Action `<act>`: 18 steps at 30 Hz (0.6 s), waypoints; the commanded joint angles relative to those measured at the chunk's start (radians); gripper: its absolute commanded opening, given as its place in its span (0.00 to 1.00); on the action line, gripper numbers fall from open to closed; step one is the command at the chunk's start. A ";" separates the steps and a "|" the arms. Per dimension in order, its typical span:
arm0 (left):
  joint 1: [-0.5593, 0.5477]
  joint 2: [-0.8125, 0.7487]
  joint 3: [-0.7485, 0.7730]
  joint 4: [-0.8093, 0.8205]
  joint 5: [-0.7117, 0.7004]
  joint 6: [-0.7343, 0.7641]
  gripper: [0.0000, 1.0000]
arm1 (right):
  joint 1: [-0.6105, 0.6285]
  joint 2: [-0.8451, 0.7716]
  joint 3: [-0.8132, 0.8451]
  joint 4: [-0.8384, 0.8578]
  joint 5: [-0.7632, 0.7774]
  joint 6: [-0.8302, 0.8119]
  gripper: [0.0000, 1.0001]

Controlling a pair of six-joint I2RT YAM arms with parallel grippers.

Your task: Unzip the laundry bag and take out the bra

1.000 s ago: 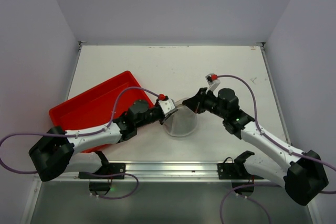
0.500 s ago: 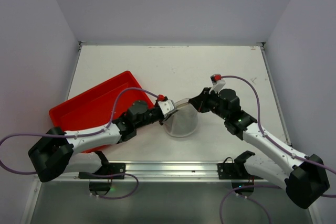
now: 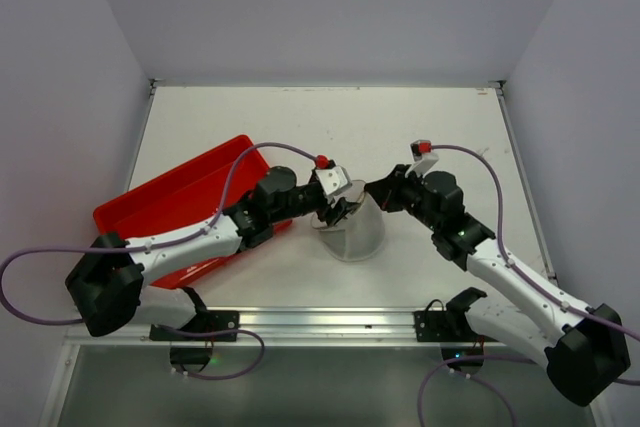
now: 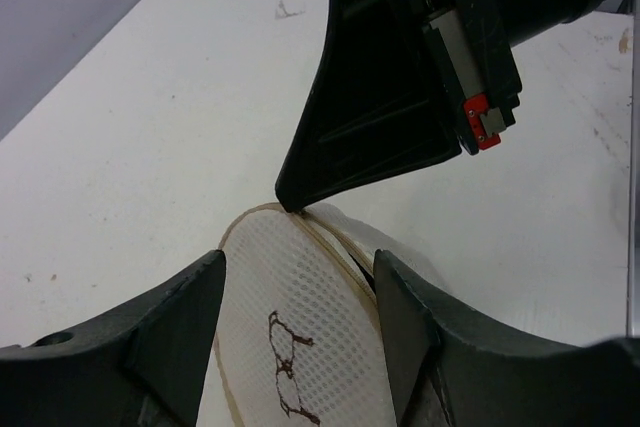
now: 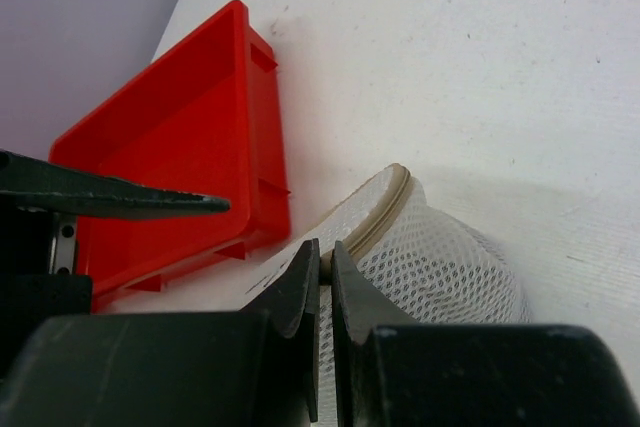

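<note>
1. Top view: the laundry bag (image 3: pixel 352 235) is sitting on the white desk (image 3: pixel 420 127) between the two arms, just right of the red tray (image 3: pixel 165 209). The left gripper (image 3: pixel 338 210) is reaching over the bag's top from the left. The right gripper (image 3: pixel 372 193) is meeting its upper right rim.
2. Left wrist view: the left gripper is standing wide open, its fingers (image 4: pixel 170 332) flanking the bag's round mesh lid (image 4: pixel 290 327) without clamping it. The right gripper's tip is touching the lid's rim.
3. Right wrist view: the right gripper is closed to a thin slit, pinching the bag's beige rim. The red tray is lying beyond. The bra cannot be made out through the mesh.
</note>
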 commanded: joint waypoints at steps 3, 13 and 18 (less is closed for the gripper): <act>-0.001 0.010 0.072 -0.117 0.082 -0.002 0.65 | 0.004 -0.040 -0.034 0.124 -0.001 0.090 0.00; -0.006 0.090 0.152 -0.165 0.118 -0.053 0.65 | 0.007 -0.044 -0.024 0.112 0.002 0.090 0.00; -0.018 0.134 0.189 -0.168 0.107 -0.057 0.63 | 0.006 -0.040 -0.029 0.118 0.002 0.091 0.00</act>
